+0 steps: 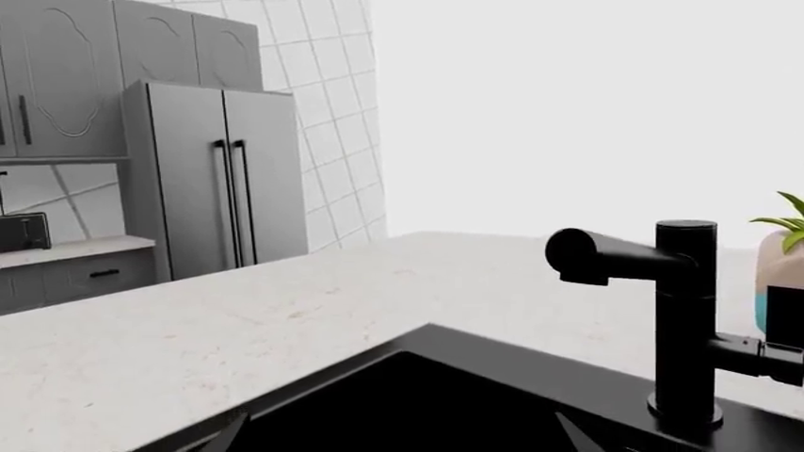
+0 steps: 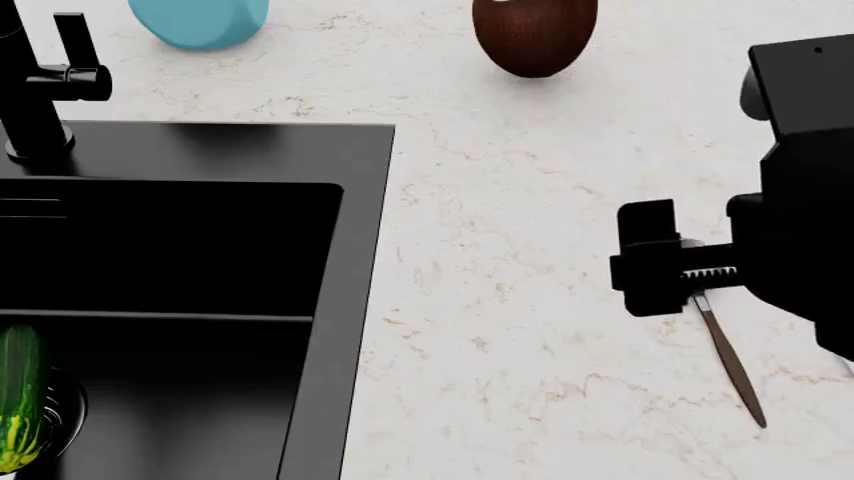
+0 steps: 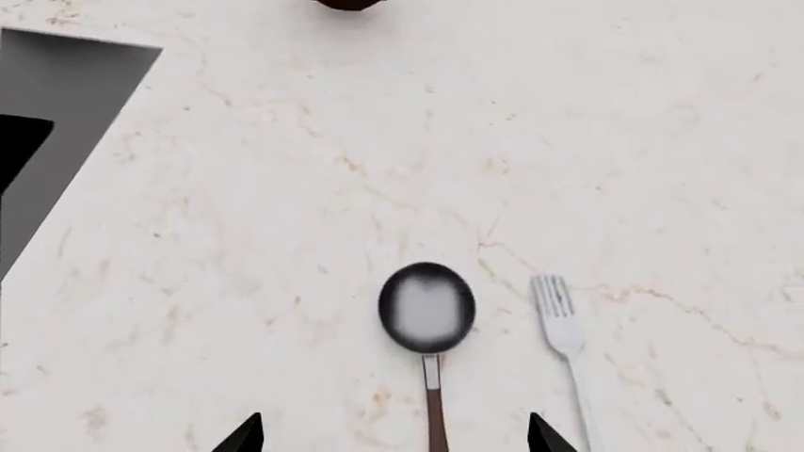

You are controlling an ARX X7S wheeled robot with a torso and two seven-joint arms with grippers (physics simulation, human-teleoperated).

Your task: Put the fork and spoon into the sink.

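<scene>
A pale marbled counter [image 2: 534, 200] with faint tan veining was seen across all three views. Set into it, toward the left of the head view, was the sink [image 2: 360, 250], a matte black basin with a wide flat rim, and a black faucet [image 2: 34, 90] stood on the rim at its far left corner. A green object [image 2: 19, 395] lay in the basin beside the round drain. At the far edge of the counter a blue container [image 2: 200, 20] and a dark brown rounded vessel [image 2: 534, 35] were placed well apart.

The spoon [image 3: 428, 311] lay on the counter, well to the right of the sink, its oval bowl pointing away from the robot, and the fork [image 3: 562, 330] lay just beside it on the right, parallel and not touching. In the head view only the spoon's handle could be made out below the right hand [image 2: 661, 262], which hung over the two utensils. The right hand's fingertips [image 3: 245, 435] were spread wide to either side of the spoon handle, with nothing grasped.

The left hand [image 1: 395, 438] was held over the sink with its fingertips apart and empty. Beyond it, grey cabinets [image 1: 70, 75], a grey refrigerator [image 1: 220, 179] and a white tiled wall [image 1: 333, 113] were visible, and a leafy plant [image 1: 785, 226] stood behind the faucet.
</scene>
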